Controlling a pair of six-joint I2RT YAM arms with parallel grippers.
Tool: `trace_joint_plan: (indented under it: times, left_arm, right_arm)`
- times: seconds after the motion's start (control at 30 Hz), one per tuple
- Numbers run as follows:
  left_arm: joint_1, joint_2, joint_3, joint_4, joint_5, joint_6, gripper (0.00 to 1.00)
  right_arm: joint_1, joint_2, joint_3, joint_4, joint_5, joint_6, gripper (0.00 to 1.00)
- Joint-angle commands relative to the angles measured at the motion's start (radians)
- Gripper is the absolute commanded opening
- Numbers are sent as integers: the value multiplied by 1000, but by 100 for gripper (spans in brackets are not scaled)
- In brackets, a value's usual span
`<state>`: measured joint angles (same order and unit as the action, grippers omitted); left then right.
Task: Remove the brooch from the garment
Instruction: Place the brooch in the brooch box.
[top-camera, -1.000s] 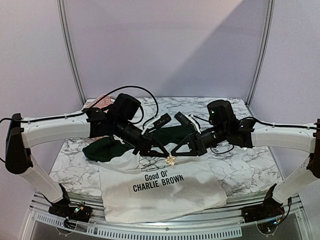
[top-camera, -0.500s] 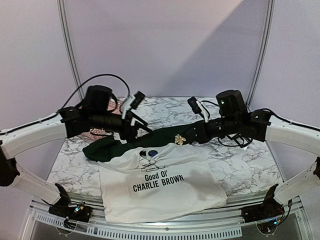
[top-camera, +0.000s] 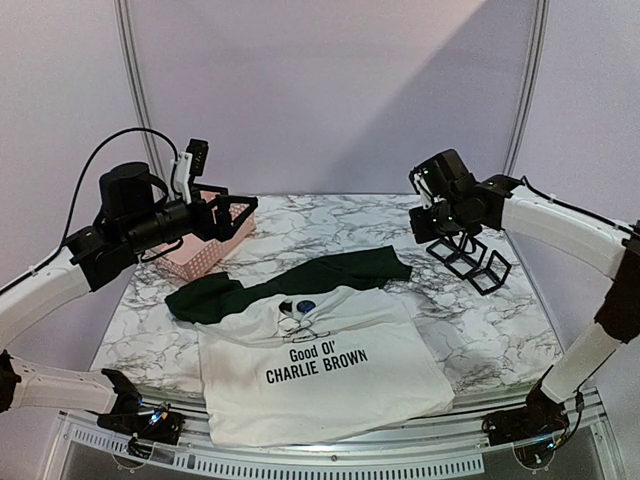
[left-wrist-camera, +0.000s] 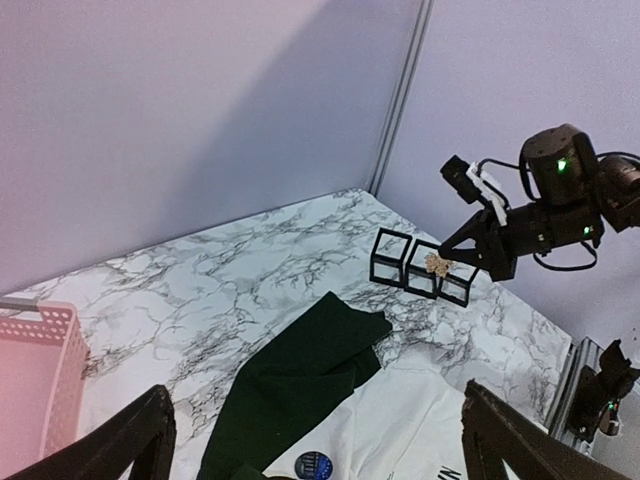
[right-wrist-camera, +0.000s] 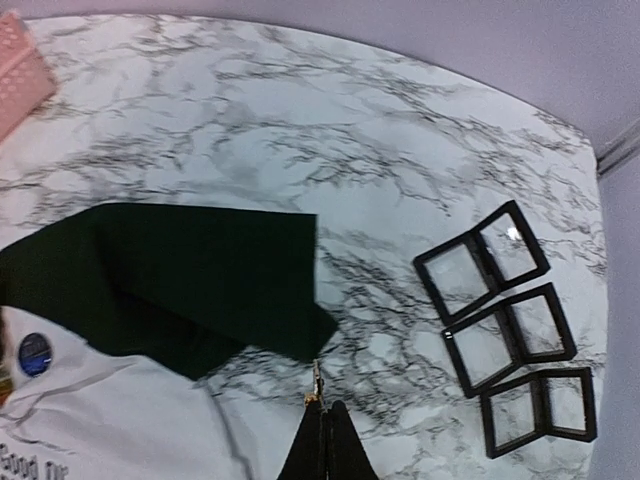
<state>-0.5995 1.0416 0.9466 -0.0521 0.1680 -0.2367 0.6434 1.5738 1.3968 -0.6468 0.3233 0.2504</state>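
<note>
Holds brooch (left-wrist-camera: 436, 263) pinched in closed R gripper (right-wrist-camera: 323, 425) above black frames (top-camera: 472, 258), well apart from garment (top-camera: 320, 370) lying at centre. Shows L gripper (top-camera: 238, 212) wide, empty, by pink basket (top-camera: 205, 255). Seems small, light, stiff, prob. fragile; better to pinch at rim, gently.

**3 cameras over 1 table**

The top view looks down and forward from above the near edge, far enough back to take in the whole table (top-camera: 480, 340). The left wrist view sits high on the left and faces right across the table, well away from the shirt (left-wrist-camera: 400, 430). The right wrist view looks almost straight down from closer in. All 3 views share the green sleeve (right-wrist-camera: 200, 270) and the 3 black frames (right-wrist-camera: 510, 335).
</note>
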Motion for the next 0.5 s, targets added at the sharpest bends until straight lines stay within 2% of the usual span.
trace_joint_plan:
  times: [0.0,0.1,0.37,0.47]
  left_arm:
    - [20,14,2,-35,-49,-15,100]
    - [21,13,2,-37,-48,-13,100]
    - [21,12,3,-38,-39,-11,100]
    - [23,15,5,-41,-38,-11,100]
  right_arm:
    - [-41,131,64,-63,241,-85,0]
    - [-77,197,77,-30,284,-119,0]
    - [-200,257,92,78,196,-179,0]
    - [-229,301,102,95,218,-210,0]
